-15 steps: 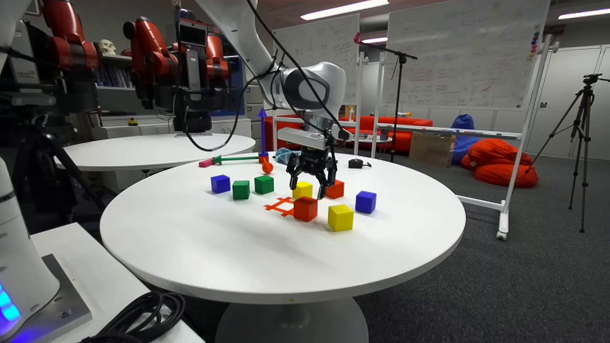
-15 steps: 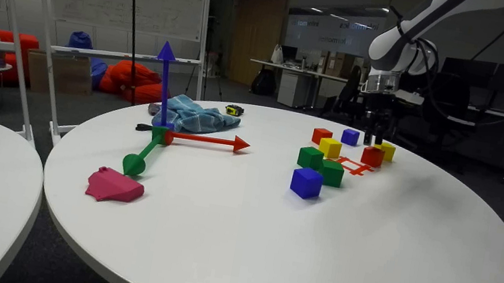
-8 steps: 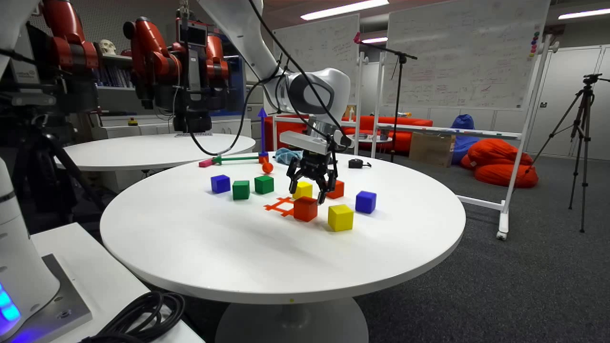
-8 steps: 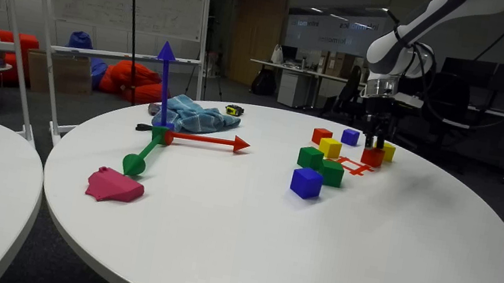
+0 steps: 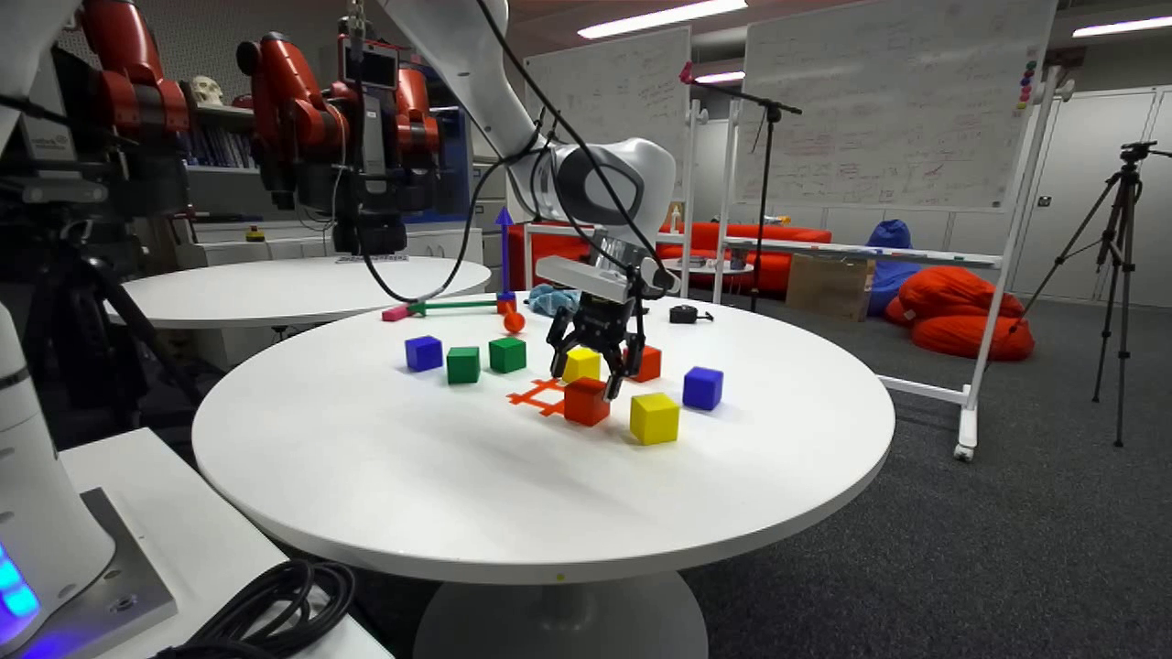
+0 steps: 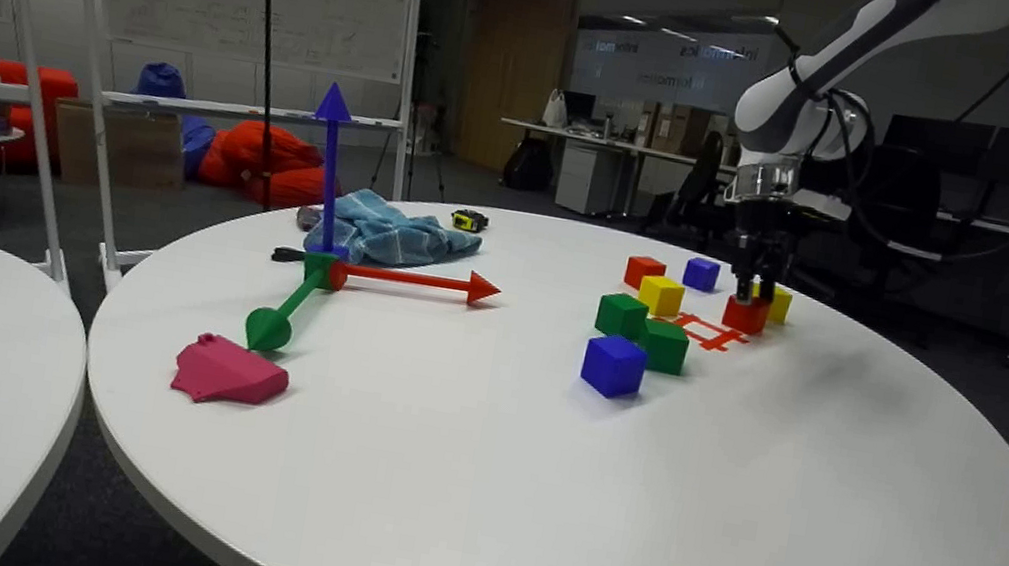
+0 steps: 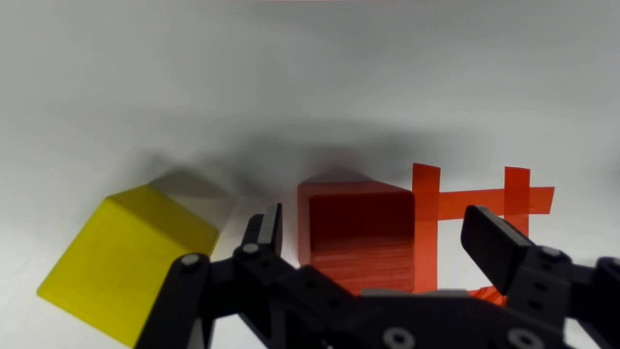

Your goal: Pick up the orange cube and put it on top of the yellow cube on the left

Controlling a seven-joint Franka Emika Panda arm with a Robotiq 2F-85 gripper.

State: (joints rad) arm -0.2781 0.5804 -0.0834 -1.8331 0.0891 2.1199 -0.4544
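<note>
The orange cube [image 5: 586, 409] sits on the table beside the red-orange tape pattern; it also shows in an exterior view [image 6: 745, 319] and in the wrist view [image 7: 361, 242], where its top is shaded. My gripper [image 5: 584, 383] is open and low over this cube, fingers spread either side and apart from it. In the wrist view the gripper [image 7: 372, 225] has one finger between the orange cube and a yellow cube [image 7: 116, 257], the other over the tape. That yellow cube [image 5: 655, 419] is near the front. A second yellow cube [image 5: 580, 364] stands behind the gripper.
A similar red cube [image 5: 646, 363] and a blue cube [image 5: 703, 388] stand close by. Two green cubes [image 5: 463, 364] [image 5: 507, 355] and another blue cube [image 5: 423, 353] are farther off. The flat tape pattern [image 6: 709, 334] lies beside the orange cube. A blue cloth [image 6: 391, 233] lies farther away.
My gripper has moved down toward the orange cube and tilted slightly, its fingers staying open. The cubes have not moved.
</note>
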